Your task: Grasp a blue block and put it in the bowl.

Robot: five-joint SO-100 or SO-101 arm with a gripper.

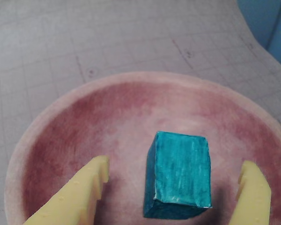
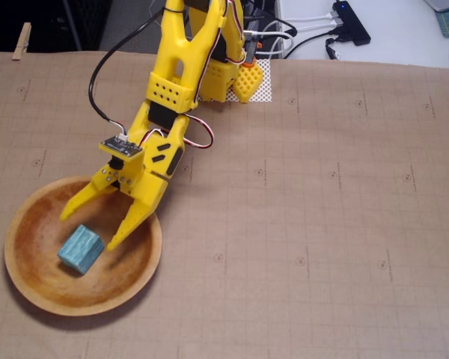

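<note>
The blue block [image 2: 81, 250] lies inside the wooden bowl [image 2: 30, 288], near its middle. In the wrist view the block [image 1: 179, 175] rests on the bowl's floor [image 1: 107, 112] between my two yellow fingers, touching neither. My gripper [image 2: 90, 226] is open, its fingers spread wide just above the block, over the bowl's upper right part. In the wrist view the gripper [image 1: 175, 187] shows one finger at the lower left and one at the lower right.
The bowl sits at the lower left of a brown gridded mat [image 2: 322, 209]. The arm's base [image 2: 224, 67] stands at the mat's far edge, with cables and a black hub [image 2: 352, 22] behind it.
</note>
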